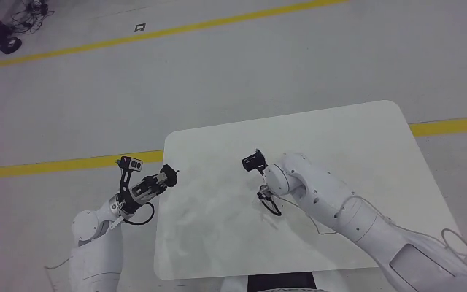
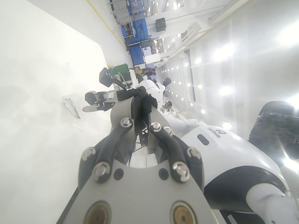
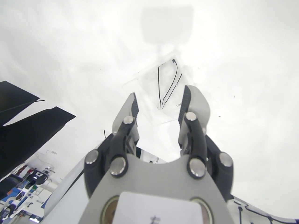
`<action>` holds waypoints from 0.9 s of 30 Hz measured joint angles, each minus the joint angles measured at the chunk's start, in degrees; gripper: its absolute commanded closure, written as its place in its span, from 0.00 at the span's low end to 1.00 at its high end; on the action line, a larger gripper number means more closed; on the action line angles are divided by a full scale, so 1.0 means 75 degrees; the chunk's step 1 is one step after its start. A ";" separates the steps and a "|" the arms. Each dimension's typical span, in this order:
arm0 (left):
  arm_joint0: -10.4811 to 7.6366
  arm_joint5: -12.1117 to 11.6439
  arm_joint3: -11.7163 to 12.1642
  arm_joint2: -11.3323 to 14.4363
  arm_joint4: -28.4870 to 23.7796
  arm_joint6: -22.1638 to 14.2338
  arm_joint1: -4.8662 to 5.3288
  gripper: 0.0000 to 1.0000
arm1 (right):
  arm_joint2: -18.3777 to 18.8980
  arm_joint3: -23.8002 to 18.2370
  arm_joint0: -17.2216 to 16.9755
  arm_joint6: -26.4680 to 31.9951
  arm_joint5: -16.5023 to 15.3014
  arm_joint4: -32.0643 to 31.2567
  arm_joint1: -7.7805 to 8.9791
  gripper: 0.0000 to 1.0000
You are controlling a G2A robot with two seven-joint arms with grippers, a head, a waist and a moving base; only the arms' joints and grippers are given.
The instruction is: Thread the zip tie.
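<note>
A thin black zip tie [image 3: 175, 72] lies bent on a clear plastic sheet [image 3: 149, 87] on the white table [image 1: 350, 146]. Its strands run together toward one end, and its small head sits at the other. My right gripper [image 3: 160, 94] hovers open just above the sheet, with the strands' joined end between its fingertips and not touching them. From above, the zip tie [image 1: 271, 206] can't be made out; the dark loop just beside the right gripper [image 1: 263, 196] is the gripper's own cable. My left gripper [image 1: 169, 175] is closed on a black object, held above the table's left edge. From the left wrist, the zip tie [image 2: 72, 108] lies far beyond the left gripper [image 2: 140, 104].
The table's left edge [image 1: 162, 212] runs just under the left gripper. A yellow floor line [image 1: 66, 166] passes behind the left arm. The right arm's white forearm [image 1: 343, 208] crosses the table's near right part.
</note>
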 measured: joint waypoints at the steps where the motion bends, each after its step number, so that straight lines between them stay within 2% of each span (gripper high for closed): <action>1: 0.0000 0.0000 0.0000 0.0000 0.0000 0.0000 0.0000 1.00 | -0.0027 0.0029 0.0011 0.0000 0.0000 -0.0021 -0.0010 0.86; 4: 0.0000 0.0000 0.0000 0.0000 0.0000 0.0000 0.0000 1.00 | -0.0090 0.0136 0.0035 0.0000 0.0000 -0.0057 -0.0053 0.87; 9: 0.0000 0.0000 0.0000 0.0000 0.0000 0.0000 0.0000 1.00 | -0.0182 0.0439 0.0050 0.0000 0.0000 -0.0183 -0.0158 0.94; 14: 0.0000 0.0000 0.0000 0.0000 0.0000 0.0000 0.0000 1.00 | -0.0247 0.0764 0.0053 -0.0044 0.0000 -0.0395 -0.0306 0.91; 18: 0.0000 0.0000 0.0000 0.0000 0.0000 0.0000 0.0000 1.00 | -0.0287 0.1029 0.0055 -0.0118 0.0000 -0.0553 -0.0447 0.83; 27: 0.0000 0.0000 0.0000 0.0000 0.0000 0.0000 0.0000 1.00 | -0.0263 0.1434 0.0115 -0.0102 0.0000 -0.0821 -0.0691 0.86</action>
